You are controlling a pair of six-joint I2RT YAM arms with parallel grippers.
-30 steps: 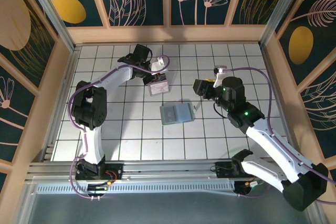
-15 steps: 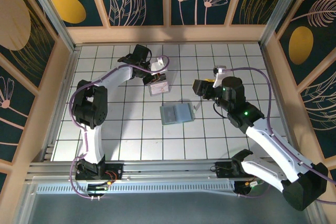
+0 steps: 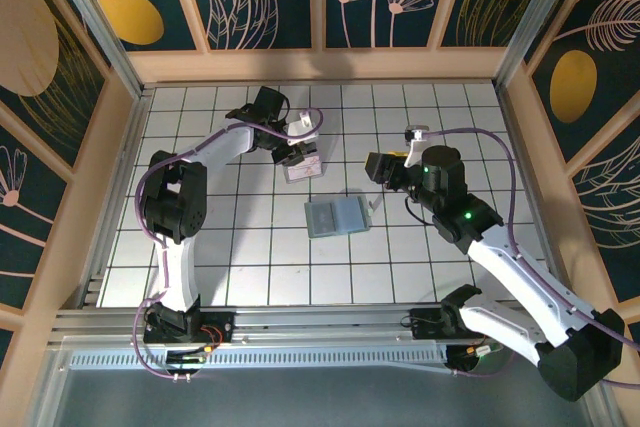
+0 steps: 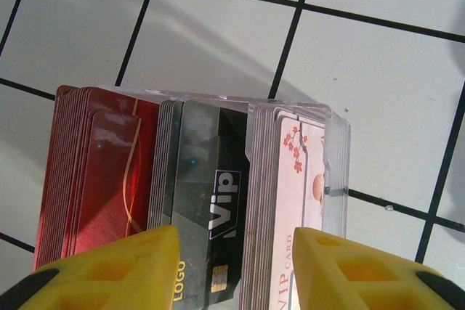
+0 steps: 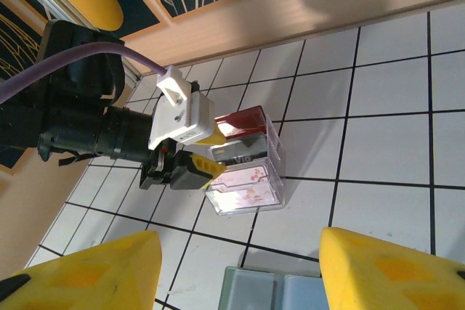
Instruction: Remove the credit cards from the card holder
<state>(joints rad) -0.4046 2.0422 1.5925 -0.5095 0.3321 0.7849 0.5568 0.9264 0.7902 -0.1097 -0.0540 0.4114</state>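
Observation:
The card holder, a pale green-grey and blue-grey bifold wallet, lies open and flat on the tiled floor; its top edge shows in the right wrist view. My right gripper hovers high, behind and to the right of it, open, with nothing between its yellow fingers. My left gripper is at a clear block filled with upright cards. In the left wrist view the left gripper is open and straddles the black VIP cards, between the red stack and the white-pink stack.
White tiled floor with dark grid lines, fenced by wooden walls at the back and both sides. The clear block stands about one tile behind and left of the wallet. Purple cables loop off both arms.
Almost nothing: the left wrist has shifted a touch at the clear block. The right arm and the wallet have not moved.

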